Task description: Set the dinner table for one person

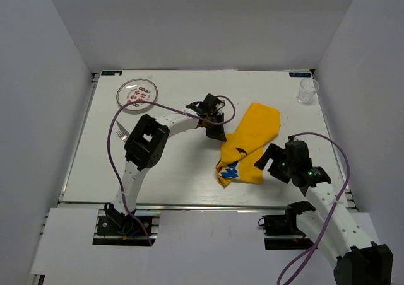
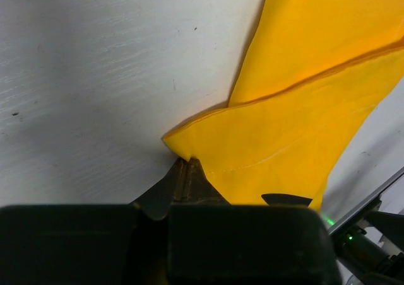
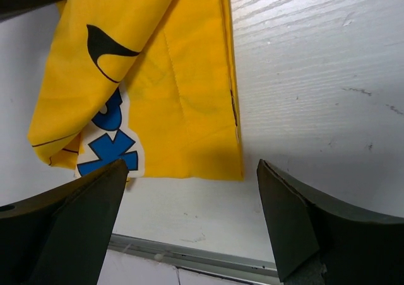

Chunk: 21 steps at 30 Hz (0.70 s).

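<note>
The yellow cartoon-printed cloth placemat [image 1: 249, 143] lies folded and rumpled on the white dinner table [image 1: 170, 171], right of centre. My left gripper [image 1: 216, 133] is shut on a corner of the placemat [image 2: 265, 140] at its left edge; the pinched tip shows between the jaws in the left wrist view. My right gripper [image 1: 268, 160] is open and empty, just right of the placemat's near corner [image 3: 164, 108], above the table's near rail. A small plate [image 1: 136, 95] sits at the far left, a fork [image 1: 123, 132] near it, a clear glass [image 1: 308, 90] at the far right.
The metal rail [image 1: 208, 204] runs along the near table edge and shows in the right wrist view [image 3: 189, 256]. White walls enclose the table on three sides. A purple cable loops over each arm.
</note>
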Motion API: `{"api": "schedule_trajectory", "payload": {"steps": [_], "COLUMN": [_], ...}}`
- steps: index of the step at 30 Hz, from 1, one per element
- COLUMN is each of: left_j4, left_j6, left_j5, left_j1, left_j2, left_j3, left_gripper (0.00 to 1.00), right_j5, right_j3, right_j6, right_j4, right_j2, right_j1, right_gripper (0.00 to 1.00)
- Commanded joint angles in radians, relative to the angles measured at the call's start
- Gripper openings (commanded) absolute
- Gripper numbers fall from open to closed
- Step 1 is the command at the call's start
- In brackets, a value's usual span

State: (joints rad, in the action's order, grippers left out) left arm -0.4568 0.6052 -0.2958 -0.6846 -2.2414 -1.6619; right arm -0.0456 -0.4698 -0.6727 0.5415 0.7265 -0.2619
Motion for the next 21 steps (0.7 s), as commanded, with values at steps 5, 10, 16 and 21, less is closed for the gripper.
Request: {"api": "schedule_trajectory", "payload": {"steps": [5,10,16,21], "left_j4": [0.043,0.105,0.179,0.178], "left_j6": [0.019,0.019,0.022,0.018], "left_j5": [0.053,0.055,0.037,0.034], "left_j1": [-0.006,-0.006,-0.006,-0.006], "left_j2": [0.063,0.184,0.279,0.287], "left_j3": [0.057,0.120,0.181,0.166], "left_gripper": [0.00,0.00,0.00,0.00], "right_j5": [-0.184,-0.126,-0.146,-0.108], "right_j3": [0.178,0.243,0.278,0.263], "right_j6": [-0.024,-0.031,-0.056,-0.057], "right_j4": [-0.184,-0.262,-0.353,-0.328], "right_j2": [0.059,0.096,0.160,0.154], "right_j1": [0.000,-0.005,-0.007,-0.005], "right_gripper": [0.85,0.82,0.33,0.00]}}
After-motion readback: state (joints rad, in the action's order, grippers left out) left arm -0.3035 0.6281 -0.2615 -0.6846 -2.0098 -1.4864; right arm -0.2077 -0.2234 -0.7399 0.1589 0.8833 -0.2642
